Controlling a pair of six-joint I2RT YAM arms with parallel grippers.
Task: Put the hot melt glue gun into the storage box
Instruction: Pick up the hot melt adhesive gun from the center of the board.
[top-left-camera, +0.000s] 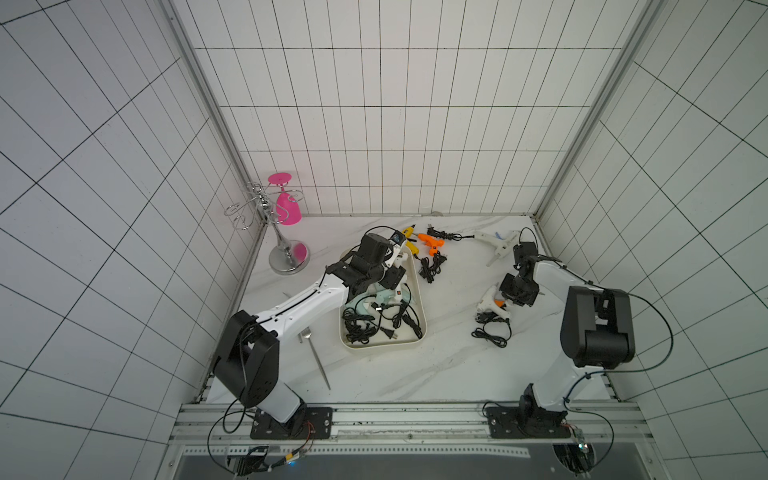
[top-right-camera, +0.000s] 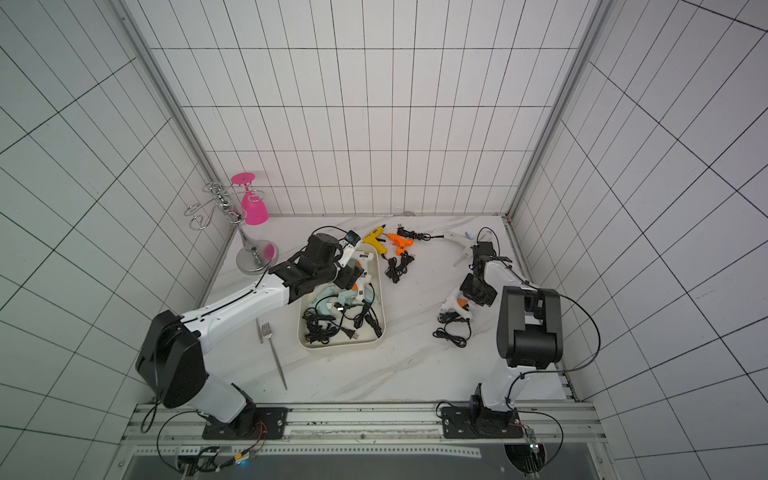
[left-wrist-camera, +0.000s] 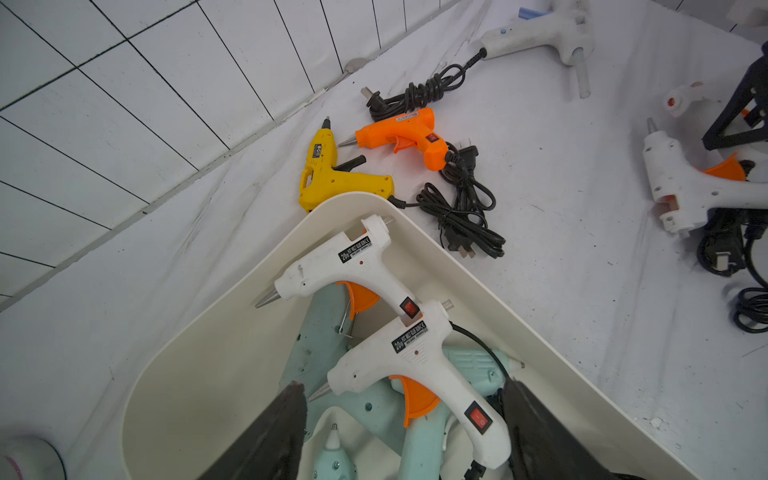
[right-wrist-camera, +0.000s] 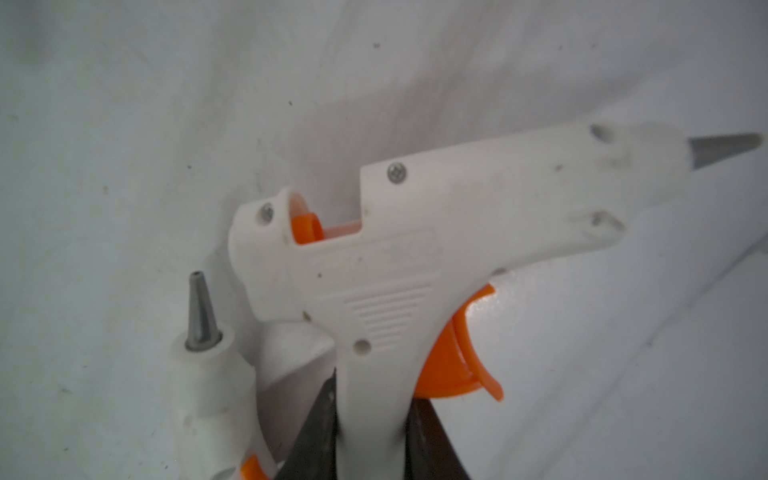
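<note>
white-tiled walls around a marbled table (top-left-camera: 415, 374). box (top-left-camera: 386, 345): cream, mid-table, holding two white guns (left-wrist-camera: 345, 266) over pale green guns (left-wrist-camera: 309, 357), with black cords (top-left-camera: 357, 328) at its near end. left gripper (left-wrist-camera: 403, 382): over the box's far end, fingers spread either side of one white gun, gripping nothing. right gripper (right-wrist-camera: 372, 399): right of the box, well apart from it, fingers clamped on the handle of the glue gun (right-wrist-camera: 415, 249). this gun is white with an orange trigger and is outside the box. spare gun (right-wrist-camera: 208, 374): white, just beside the glue gun. yellow gun (left-wrist-camera: 332, 183): just beyond the box's far corner. orange gun (left-wrist-camera: 407, 133): beyond the box, a little farther out. fork (top-left-camera: 316, 357): left of the box, near. rack (top-left-camera: 289, 259) with pink glass (top-left-camera: 286, 203): beyond the box, far left.
</note>
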